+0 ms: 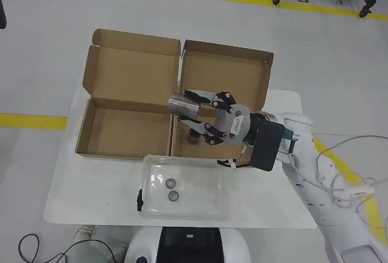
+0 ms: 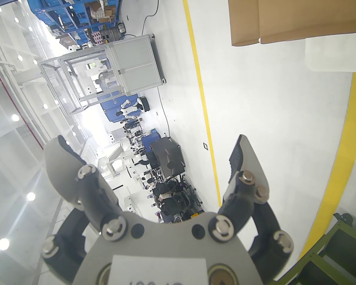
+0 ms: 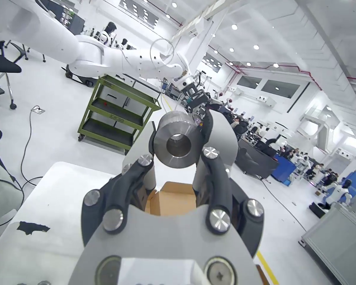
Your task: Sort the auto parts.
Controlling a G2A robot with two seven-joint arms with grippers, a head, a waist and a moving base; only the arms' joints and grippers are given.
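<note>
My right gripper (image 1: pixel 195 110) is shut on a bright metal cylinder (image 1: pixel 183 105) with a bored centre (image 3: pixel 175 146). It holds the cylinder lying sideways in the air over the seam between two open cardboard boxes. The left box (image 1: pixel 125 131) looks bare inside. The right box (image 1: pixel 223 72) has a small dark part (image 1: pixel 193 137) on its floor beneath the gripper. A clear plastic bin (image 1: pixel 200 204) at the table's front holds two ring bearings (image 1: pixel 171 182) (image 1: pixel 174 195). My left gripper (image 2: pixel 149 149) is open and holds nothing; it faces the hall floor, away from the table.
The boxes and bin stand on a white table (image 1: pixel 89 197) with free room at its left and right ends. Both box lids stand open at the back. A green trolley (image 3: pixel 115 111) stands on the floor beyond the table.
</note>
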